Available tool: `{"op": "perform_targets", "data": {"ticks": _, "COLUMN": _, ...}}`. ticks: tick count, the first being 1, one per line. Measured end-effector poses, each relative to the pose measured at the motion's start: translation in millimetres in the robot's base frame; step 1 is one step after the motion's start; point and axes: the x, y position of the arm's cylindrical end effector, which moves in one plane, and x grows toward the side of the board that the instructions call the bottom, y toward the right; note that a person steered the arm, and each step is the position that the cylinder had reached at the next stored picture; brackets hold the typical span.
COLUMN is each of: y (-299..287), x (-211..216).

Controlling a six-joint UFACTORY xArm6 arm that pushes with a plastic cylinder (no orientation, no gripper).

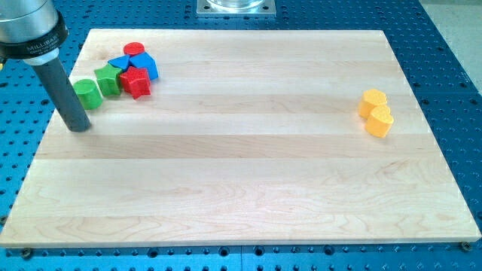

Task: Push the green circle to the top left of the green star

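The green circle (pixel 87 93) sits near the board's top left, touching the left side of the green star (pixel 108 79). My tip (pixel 78 127) rests on the board just below and slightly left of the green circle, a short gap away from it. The dark rod rises from the tip toward the view's top left.
A red star (pixel 136 82), a blue block (pixel 141 65) and a red circle (pixel 134 50) cluster right of the green star. Two yellow blocks (pixel 372 102) (pixel 379 120) stand together at the right. The wooden board (pixel 241 188) lies on a blue perforated table.
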Motion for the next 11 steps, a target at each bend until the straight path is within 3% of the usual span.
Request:
{"op": "perform_targets", "data": {"ticks": 3, "y": 0, "x": -55}}
{"op": "perform_targets", "data": {"ticks": 5, "y": -8, "x": -68}}
{"op": "perform_targets", "data": {"ticks": 6, "y": -39, "x": -62}}
{"op": "perform_targets", "data": {"ticks": 7, "y": -42, "x": -91}}
{"op": "perform_targets", "data": {"ticks": 8, "y": -28, "x": -105}}
{"op": "perform_targets", "data": {"ticks": 9, "y": -54, "x": -105}}
{"op": "perform_targets", "data": {"ticks": 10, "y": -57, "x": -144}}
{"op": "perform_targets", "data": {"ticks": 11, "y": -41, "x": -142}}
